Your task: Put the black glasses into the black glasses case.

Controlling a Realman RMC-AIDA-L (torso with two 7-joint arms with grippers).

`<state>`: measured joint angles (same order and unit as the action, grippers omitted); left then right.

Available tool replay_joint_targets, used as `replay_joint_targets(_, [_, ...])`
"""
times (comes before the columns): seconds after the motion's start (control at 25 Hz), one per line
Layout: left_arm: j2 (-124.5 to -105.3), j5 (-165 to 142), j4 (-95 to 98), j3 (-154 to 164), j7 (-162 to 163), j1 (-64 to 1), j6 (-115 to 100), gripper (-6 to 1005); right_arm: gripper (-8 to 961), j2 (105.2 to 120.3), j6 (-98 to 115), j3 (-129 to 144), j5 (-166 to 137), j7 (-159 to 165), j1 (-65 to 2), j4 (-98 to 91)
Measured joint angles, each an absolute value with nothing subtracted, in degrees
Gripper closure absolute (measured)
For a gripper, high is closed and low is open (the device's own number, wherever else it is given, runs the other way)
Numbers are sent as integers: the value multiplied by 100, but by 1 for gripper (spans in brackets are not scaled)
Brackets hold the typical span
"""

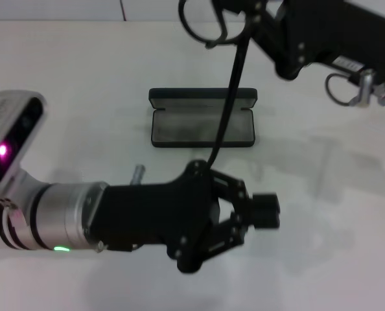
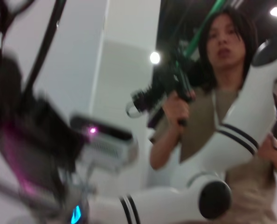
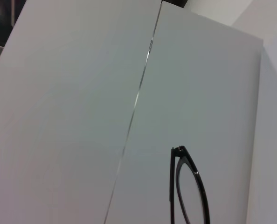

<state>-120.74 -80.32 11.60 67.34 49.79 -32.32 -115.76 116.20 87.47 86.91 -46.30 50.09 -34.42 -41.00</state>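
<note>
Black glasses (image 1: 213, 29) hang high in the head view, held by right gripper (image 1: 260, 19) above the open black glasses case (image 1: 202, 126); one temple trails to left gripper's body, not between its closed jaws. Right wrist view: one lens only. Advice: fold temples, then lower level.

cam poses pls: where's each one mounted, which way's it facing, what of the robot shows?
Head view: high on the robot, looking down at the table; shows the left hand low, the right hand holding the black glasses above the open black glasses case.
Left wrist view: on the left arm, aimed upward and back at a person; a white arm shows.
Right wrist view: on the right arm, facing a white seamed surface; no robot parts, only the black glasses.
Shared: head and right wrist views both show the glasses.
</note>
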Motion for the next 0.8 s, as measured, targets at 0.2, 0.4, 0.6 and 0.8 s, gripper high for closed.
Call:
replay_joint_targets(0.2, [-12076, -7455, 1179, 6737, 4906, -3095, -11630, 914, 926, 11619, 8629, 8992, -4526, 4700, -3464, -3780])
replay_joint_targets(0.4, [-12074, -7145, 1178, 6741, 4904, -3021, -11633, 913, 926, 11619, 8462, 9110, -4575, 4651, -3435, -3716])
replay_joint_targets(0.6, [-12068, -6705, 1164, 6741, 4938, -2897, -11637, 913, 926, 11619, 8356, 9170, -4680, 4585, -3410, -3635])
replay_joint_targets(0.8, [-12047, -6453, 1152, 6739, 5074, -2807, -11637, 913, 927, 11611, 8246, 9230, -4897, 4601, -3384, -3629])
